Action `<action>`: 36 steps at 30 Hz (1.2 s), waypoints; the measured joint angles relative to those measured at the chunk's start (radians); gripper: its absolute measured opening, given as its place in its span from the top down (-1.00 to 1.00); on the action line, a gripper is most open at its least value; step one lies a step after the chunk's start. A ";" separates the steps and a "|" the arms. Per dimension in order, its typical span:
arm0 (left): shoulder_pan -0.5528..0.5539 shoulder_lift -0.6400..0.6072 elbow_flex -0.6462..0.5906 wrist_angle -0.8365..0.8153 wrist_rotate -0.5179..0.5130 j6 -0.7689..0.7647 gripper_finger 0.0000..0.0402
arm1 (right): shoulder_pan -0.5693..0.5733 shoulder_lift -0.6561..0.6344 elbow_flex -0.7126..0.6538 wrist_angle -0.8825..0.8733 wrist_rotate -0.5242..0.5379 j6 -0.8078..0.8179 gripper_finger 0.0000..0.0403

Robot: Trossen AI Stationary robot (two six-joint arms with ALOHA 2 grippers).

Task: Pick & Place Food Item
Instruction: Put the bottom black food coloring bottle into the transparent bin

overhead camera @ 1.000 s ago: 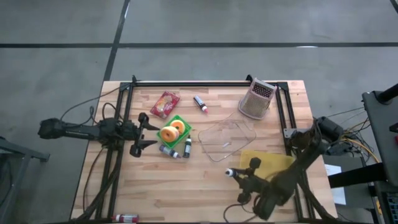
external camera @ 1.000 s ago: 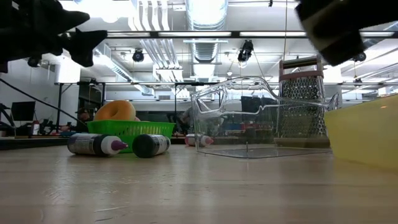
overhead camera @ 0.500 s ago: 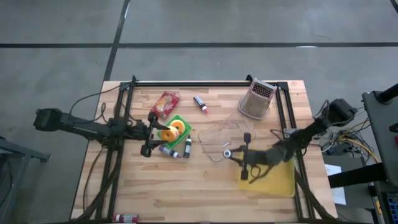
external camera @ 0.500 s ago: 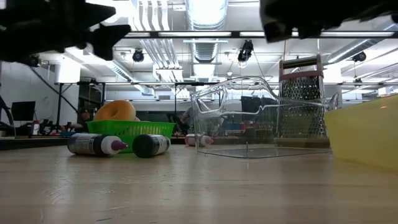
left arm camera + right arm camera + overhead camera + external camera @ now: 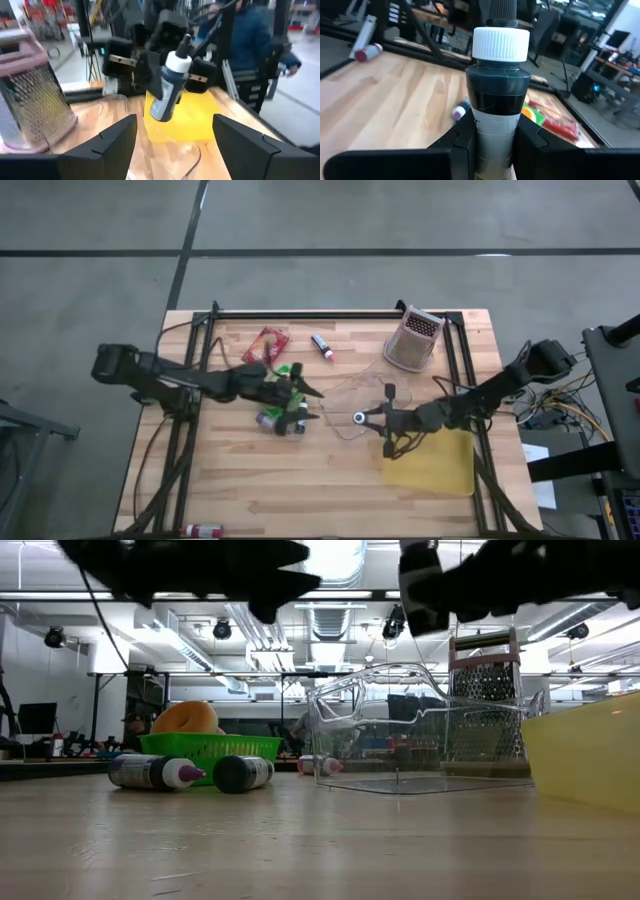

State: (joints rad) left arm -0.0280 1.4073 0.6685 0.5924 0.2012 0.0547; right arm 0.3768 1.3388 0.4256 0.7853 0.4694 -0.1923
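My right gripper [image 5: 376, 420] is shut on a dark bottle with a white cap [image 5: 358, 418], held in the air over the near side of the clear plastic container [image 5: 366, 394]. The bottle [image 5: 499, 90] fills the right wrist view and also shows as the bottle [image 5: 170, 85] in the left wrist view. My left gripper [image 5: 312, 404] stands open above the green basket [image 5: 210, 745], which holds a doughnut [image 5: 185, 718]. Its fingers point toward the bottle with a gap of table between them. My right gripper pinches the bottle's dark body [image 5: 496, 131], at the end away from the cap, between its two fingers [image 5: 529, 142]. The fingers come about level from the table's right and lie across the upright bottle. The white cap [image 5: 500, 43] points up above them, lifted clear.
A metal grater [image 5: 413, 340] stands at the far right, and a yellow board [image 5: 435, 465] lies at the near right. A red packet [image 5: 265, 342] and a small bottle [image 5: 322, 345] lie at the far side. Two bottles [image 5: 155, 772] lie by the basket. A person in blue [image 5: 255, 45] stands beyond the table.
My left gripper has gone toward the table's right, over the green basket, staying open. My right gripper has carried the bottle from the near right toward the far edge and left, over the clear container, and has turned level.
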 joint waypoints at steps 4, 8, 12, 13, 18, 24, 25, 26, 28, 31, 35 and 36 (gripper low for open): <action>0.000 0.055 0.153 -0.153 0.035 0.044 -0.30 | -0.024 -0.004 -0.026 0.004 0.003 0.028 0.64; 0.000 0.097 0.258 -0.225 0.052 0.070 -0.30 | -0.044 -0.003 -0.038 0.019 0.001 0.038 0.64; 0.002 0.156 0.306 -0.232 0.055 0.096 -0.30 | -0.056 -0.007 -0.042 0.045 0.001 0.023 0.64; 0.004 0.172 0.318 -0.227 0.055 0.100 -0.30 | -0.057 -0.010 -0.042 0.044 0.000 0.021 0.64; 0.018 0.229 0.334 -0.185 0.095 0.103 -0.30 | -0.062 -0.023 -0.041 0.041 -0.004 0.016 0.64; 0.031 0.249 0.350 -0.130 0.113 0.098 -0.30 | -0.072 -0.029 -0.041 0.038 -0.009 0.024 0.64; 0.032 0.250 0.352 -0.126 0.119 0.097 -0.30 | -0.073 -0.029 -0.041 0.037 -0.010 0.024 0.64; 0.032 0.254 0.355 -0.119 0.122 0.097 -0.30 | -0.073 -0.029 -0.041 0.038 -0.010 0.024 0.64; 0.032 0.264 0.361 -0.108 0.125 0.094 -0.30 | -0.080 -0.029 -0.041 0.042 -0.019 0.023 0.64; 0.033 0.285 0.365 -0.081 0.125 0.093 -0.30 | -0.091 -0.029 -0.041 0.041 -0.036 0.028 0.64; 0.038 0.314 0.375 -0.066 0.124 0.092 -0.30 | -0.098 -0.029 -0.041 0.069 -0.057 0.028 0.64; 0.040 0.318 0.378 -0.061 0.124 0.093 -0.30 | -0.099 -0.029 -0.041 0.070 -0.059 0.027 0.64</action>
State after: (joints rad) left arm 0.0119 1.7257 1.0461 0.5316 0.3256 0.1480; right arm 0.2776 1.3098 0.3851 0.8554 0.4099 -0.1657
